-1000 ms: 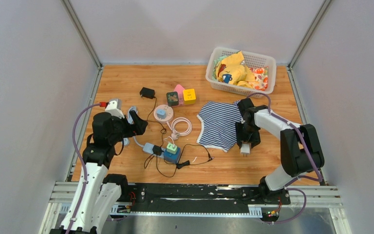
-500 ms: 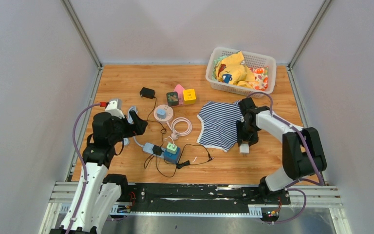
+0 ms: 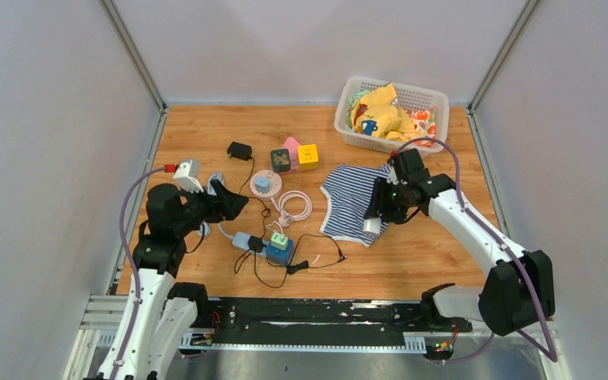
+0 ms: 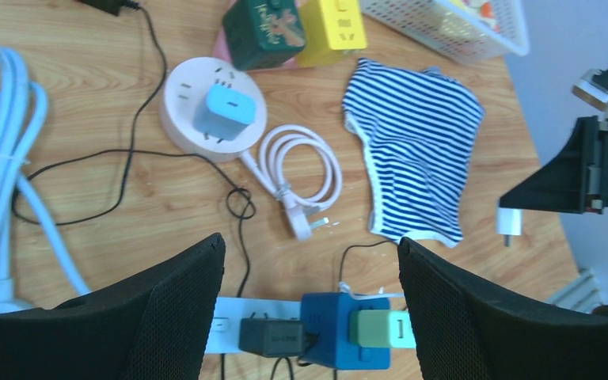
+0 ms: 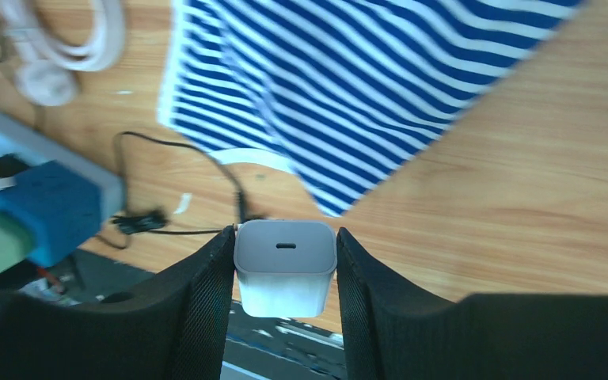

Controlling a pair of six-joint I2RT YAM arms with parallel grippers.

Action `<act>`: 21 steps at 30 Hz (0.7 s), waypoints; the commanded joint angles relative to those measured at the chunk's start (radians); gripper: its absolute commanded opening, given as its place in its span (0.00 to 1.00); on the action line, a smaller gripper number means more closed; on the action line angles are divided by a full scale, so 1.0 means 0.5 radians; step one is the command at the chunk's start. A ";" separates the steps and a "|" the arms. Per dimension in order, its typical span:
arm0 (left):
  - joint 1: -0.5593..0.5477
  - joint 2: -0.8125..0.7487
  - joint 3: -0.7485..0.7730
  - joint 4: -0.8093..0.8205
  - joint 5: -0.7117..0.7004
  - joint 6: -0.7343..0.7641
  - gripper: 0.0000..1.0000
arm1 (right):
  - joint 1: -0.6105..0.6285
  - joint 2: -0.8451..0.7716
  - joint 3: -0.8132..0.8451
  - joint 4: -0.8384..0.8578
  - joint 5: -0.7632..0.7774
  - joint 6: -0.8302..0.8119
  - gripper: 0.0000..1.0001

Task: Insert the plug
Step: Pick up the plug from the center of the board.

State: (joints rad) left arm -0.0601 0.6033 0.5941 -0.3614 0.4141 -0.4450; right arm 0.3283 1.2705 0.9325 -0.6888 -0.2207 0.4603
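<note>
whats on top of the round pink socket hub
A light blue charger block sits on the round pink socket hub. Its prongs and the slots under it are covered.

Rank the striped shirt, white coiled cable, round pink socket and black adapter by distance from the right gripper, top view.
1. striped shirt, right beside the right gripper
2. white coiled cable, mid-table
3. round pink socket, farther left
4. black adapter, back left
</note>
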 commanded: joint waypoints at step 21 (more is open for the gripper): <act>-0.453 -0.013 -0.053 0.646 0.113 -0.473 0.78 | 0.958 0.601 0.975 0.931 -0.158 0.946 0.30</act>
State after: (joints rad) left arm -0.2474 0.5831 0.5755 -0.0799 0.5014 -0.7017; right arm 0.7689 1.5303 1.3533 -0.2783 -0.3061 0.8795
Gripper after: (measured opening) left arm 0.778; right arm 0.478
